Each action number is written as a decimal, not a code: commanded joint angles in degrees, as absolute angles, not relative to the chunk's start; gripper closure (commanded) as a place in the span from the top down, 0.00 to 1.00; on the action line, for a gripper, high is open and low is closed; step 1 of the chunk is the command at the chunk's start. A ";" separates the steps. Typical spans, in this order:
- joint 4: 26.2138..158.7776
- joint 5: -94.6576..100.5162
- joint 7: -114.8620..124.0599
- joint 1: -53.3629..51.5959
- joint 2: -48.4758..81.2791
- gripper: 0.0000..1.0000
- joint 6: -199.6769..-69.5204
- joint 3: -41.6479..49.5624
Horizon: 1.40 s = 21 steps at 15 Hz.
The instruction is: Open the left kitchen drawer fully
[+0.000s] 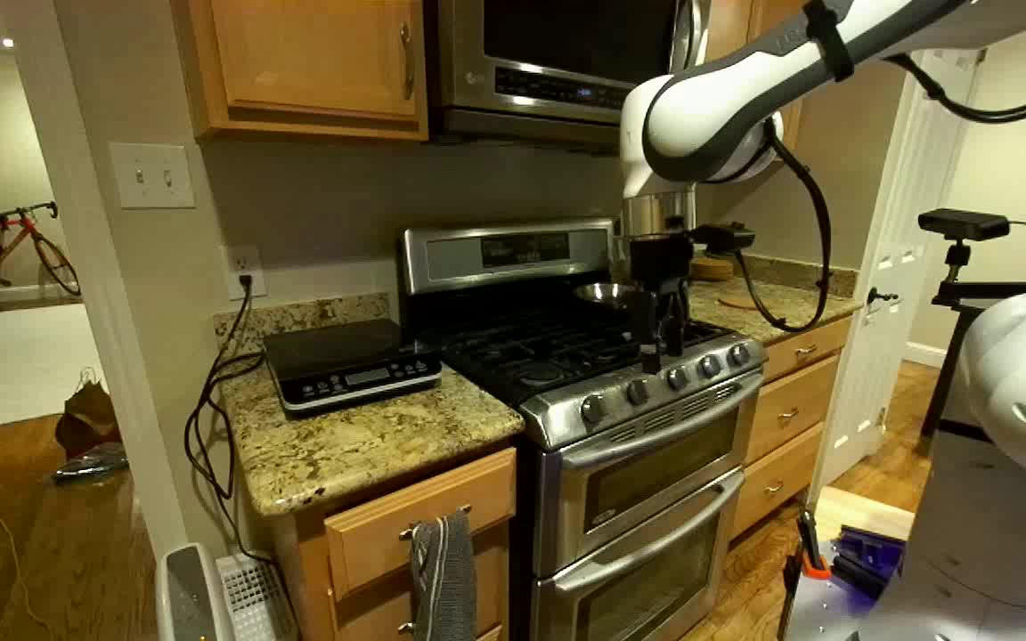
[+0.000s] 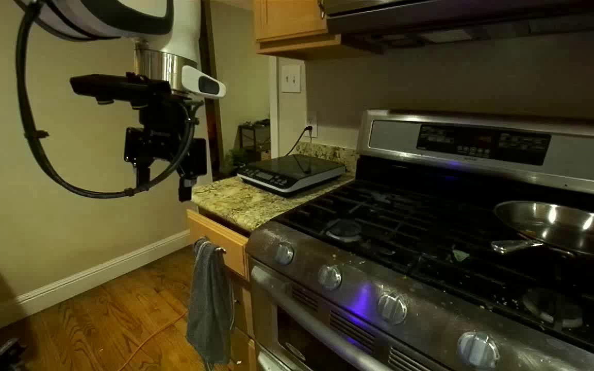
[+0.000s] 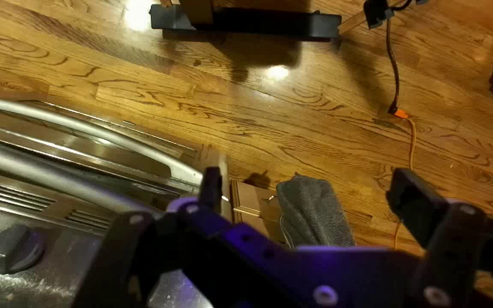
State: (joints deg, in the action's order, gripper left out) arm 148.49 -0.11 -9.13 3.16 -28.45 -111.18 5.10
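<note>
Gripper [image 2: 164, 186] hangs in the air in both exterior views, its 2 fingers [image 3: 415, 205] spread wide, holding nothing. Beside the stove [image 1: 629, 445], under the granite counter [image 1: 366, 454], the left kitchen drawer [image 1: 375, 539] appears slightly ajar, a gray towel [image 1: 443, 579] draped over its handle [image 1: 407, 532].
</note>
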 commanded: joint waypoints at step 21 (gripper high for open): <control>151.74 -2.60 -10.26 -5.06 -22.84 1.00 -132.67 -1.14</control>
State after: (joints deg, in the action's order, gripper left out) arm 149.64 -0.92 -9.55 -1.83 -24.42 -125.34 0.45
